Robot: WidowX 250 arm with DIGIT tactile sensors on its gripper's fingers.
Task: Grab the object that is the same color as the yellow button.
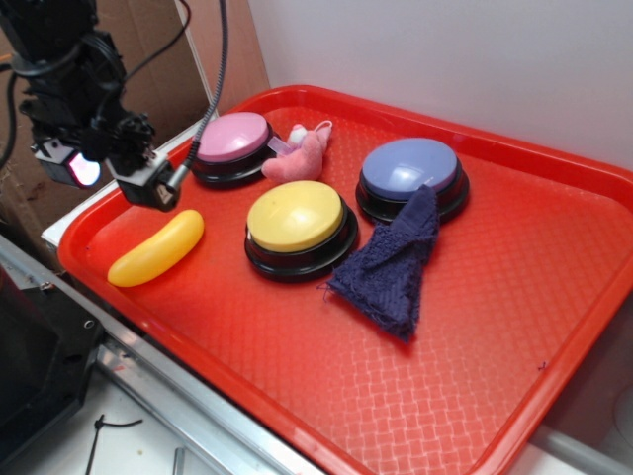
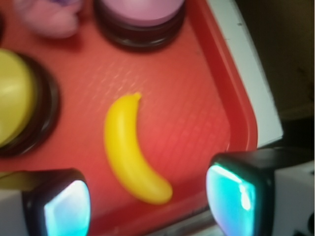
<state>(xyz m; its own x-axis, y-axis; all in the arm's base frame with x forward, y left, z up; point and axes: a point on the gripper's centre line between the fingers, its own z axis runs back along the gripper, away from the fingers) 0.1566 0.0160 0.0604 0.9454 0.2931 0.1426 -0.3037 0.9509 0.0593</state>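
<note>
A glossy yellow toy banana point(image 1: 158, 248) lies on the red tray point(image 1: 297, 396) near its left corner. It also shows in the wrist view point(image 2: 130, 150), in the middle, between and beyond my fingers. The yellow button point(image 1: 295, 220) with a black base stands just right of it, at the left edge of the wrist view point(image 2: 15, 105). My gripper point(image 1: 138, 168) hangs above the tray's left rim, over and behind the banana, not touching it. It is open and empty; its two fingertips point(image 2: 231, 199) glow teal with a wide gap between them.
A pink-topped button point(image 1: 233, 143), a pink soft toy point(image 1: 300, 158), a blue-topped button point(image 1: 411, 176) and a dark blue cloth point(image 1: 396, 265) are on the tray. The tray's raised rim point(image 2: 231, 98) runs left of the banana. Cardboard stands behind the arm.
</note>
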